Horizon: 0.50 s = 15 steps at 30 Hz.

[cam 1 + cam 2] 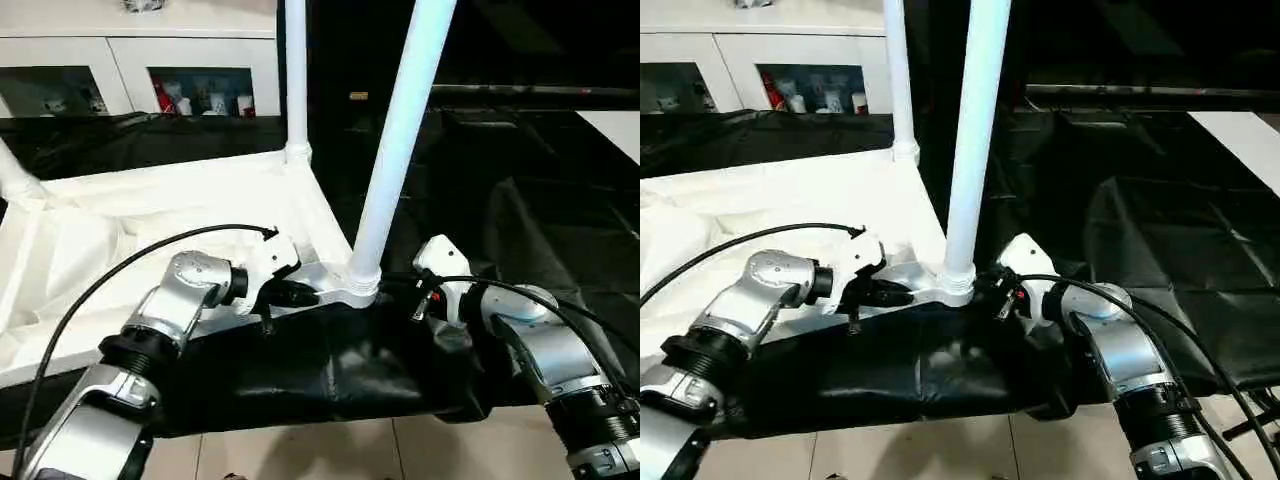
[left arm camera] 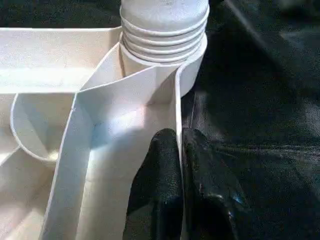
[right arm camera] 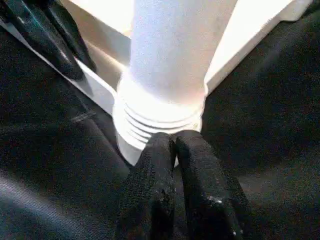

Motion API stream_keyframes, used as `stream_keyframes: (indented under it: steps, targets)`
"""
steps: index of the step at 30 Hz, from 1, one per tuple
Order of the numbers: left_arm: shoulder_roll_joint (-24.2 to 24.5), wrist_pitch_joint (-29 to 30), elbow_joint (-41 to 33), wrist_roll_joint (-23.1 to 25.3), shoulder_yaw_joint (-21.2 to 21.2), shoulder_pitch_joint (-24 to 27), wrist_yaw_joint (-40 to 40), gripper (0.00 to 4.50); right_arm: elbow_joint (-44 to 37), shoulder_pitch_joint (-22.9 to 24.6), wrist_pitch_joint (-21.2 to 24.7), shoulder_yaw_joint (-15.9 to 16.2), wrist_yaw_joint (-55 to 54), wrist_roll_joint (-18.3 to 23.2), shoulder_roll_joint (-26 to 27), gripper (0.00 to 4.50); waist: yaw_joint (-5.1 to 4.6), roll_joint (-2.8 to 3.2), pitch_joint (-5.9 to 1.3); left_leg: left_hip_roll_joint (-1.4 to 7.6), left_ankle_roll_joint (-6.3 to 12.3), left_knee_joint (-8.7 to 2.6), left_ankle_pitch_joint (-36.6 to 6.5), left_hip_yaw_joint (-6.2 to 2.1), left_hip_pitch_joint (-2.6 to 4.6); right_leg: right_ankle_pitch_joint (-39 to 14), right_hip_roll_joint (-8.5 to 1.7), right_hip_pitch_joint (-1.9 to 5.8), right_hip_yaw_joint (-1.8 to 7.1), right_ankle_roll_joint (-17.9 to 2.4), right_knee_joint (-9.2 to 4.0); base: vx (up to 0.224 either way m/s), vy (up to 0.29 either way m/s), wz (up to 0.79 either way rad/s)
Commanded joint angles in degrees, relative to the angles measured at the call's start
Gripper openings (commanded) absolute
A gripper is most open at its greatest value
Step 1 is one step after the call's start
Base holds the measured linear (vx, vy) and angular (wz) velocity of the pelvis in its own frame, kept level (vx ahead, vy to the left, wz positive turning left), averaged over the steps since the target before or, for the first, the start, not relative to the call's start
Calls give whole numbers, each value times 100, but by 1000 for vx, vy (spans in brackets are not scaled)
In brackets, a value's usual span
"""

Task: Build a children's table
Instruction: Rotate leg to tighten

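A: Where is the children's table (image 1: 150, 230) sitting?

B: It lies upside down on the large table draped in black cloth (image 1: 330, 370), ribbed underside facing up. Two white legs stand upright in their round corner sockets: the near leg (image 1: 400, 130) at the corner closest to both grippers, the far leg (image 1: 296, 70) at the corner beyond it. A third leg (image 1: 15, 175) shows at the far left corner, leaning at a slant.

A: What is the left gripper (image 2: 179, 150) doing?

B: Its two black fingers (image 2: 160, 175) are pinched on the thin white rim wall (image 2: 176, 105) of the tabletop, one finger on each face, almost fully closed with only the wall's thickness between them. The near leg's threaded collar (image 2: 165, 30) sits in its socket just ahead of the fingertips.

A: And the right gripper (image 3: 174, 142)?

B: Its fingers (image 3: 152, 180) are pressed together, nearly shut, with nothing between them. Their tips rest against the ribbed base (image 3: 150, 120) of the near leg, where it enters the socket. The left gripper's fingers appear on the other side of that corner.

A: Anything behind the work?

B: A white glass-door cabinet (image 1: 190, 70) stands beyond the black cloth, with small items on its shelves.
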Motion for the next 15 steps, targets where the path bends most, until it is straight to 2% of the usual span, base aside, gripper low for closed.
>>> stream_keyframes:
  steps: [1, 4, 7, 10, 15]
  targets:
    - [74, 89, 121, 173, -96, 42, -58, 0, -239, -5, 142, -131, 183, 298, 34, 68, 31, -68, -372, 50, 266, -350, -1293, 38, 20, -1414, -249, 294, 165, -1138, -436, 0, 0, 0]
    - [99, 92, 108, 168, -135, 61, -150, 0, -309, 19, 245, -134, 387, 435, -2, 98, 30, -70, -379, 49, 268, -345, -1260, 41, 21, -1326, -249, 299, 164, -1163, -428, 0, 0, 0]
    - [118, 58, -4, 119, -200, 118, -273, 0, -416, 67, 401, -7, 734, 567, -84, 121, 40, -73, -374, 52, 281, -349, -1266, 37, 14, -1382, -259, 304, 163, -1144, -432, 0, 0, 0]
    - [98, 74, -156, 85, -237, 159, -350, 0, -216, -16, 129, 102, 473, 280, -34, 142, 36, -72, -371, 57, 219, -355, -1258, 37, 18, -1466, -262, 289, 162, -1133, -435, 0, 0, 0]
    - [101, 102, -287, 51, -295, 203, -492, 0, 21, -149, -33, 126, 239, 162, 122, 142, 4, -76, -358, 44, 154, -371, -1417, 29, 13, -1725, -260, 284, 158, -1052, -465, 0, 0, 0]
